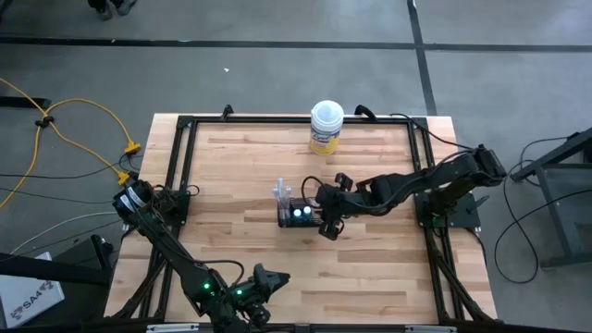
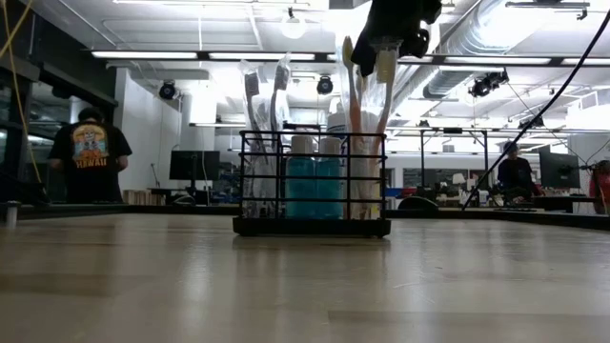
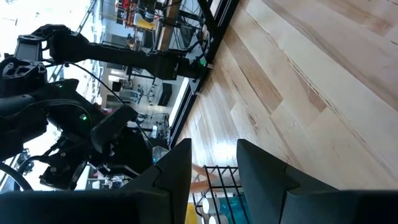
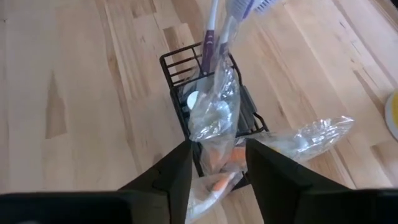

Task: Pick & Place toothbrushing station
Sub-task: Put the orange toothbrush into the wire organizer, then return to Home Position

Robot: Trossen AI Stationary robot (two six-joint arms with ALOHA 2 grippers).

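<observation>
R gripper (image 1: 326, 222) at mesh holder (image 1: 298, 214) mid-bench (image 1: 240, 185), fingers open astride wrapped toothbrushes (image 4: 214, 115); L gripper (image 1: 268, 280) idle, open, near edge.

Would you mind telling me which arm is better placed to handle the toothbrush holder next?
The right arm: its end effector hangs directly over the black mesh holder, above the wrapped toothbrushes. The left end effector waits at the table's near edge.

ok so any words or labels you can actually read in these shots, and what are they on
"SA4": on the white box on the floor, beside the table's near left corner.
Yellow tub label: too small to read.
Person's black t-shirt print: too blurred to read.
Teal tubes in the wire holder: no readable text.
</observation>
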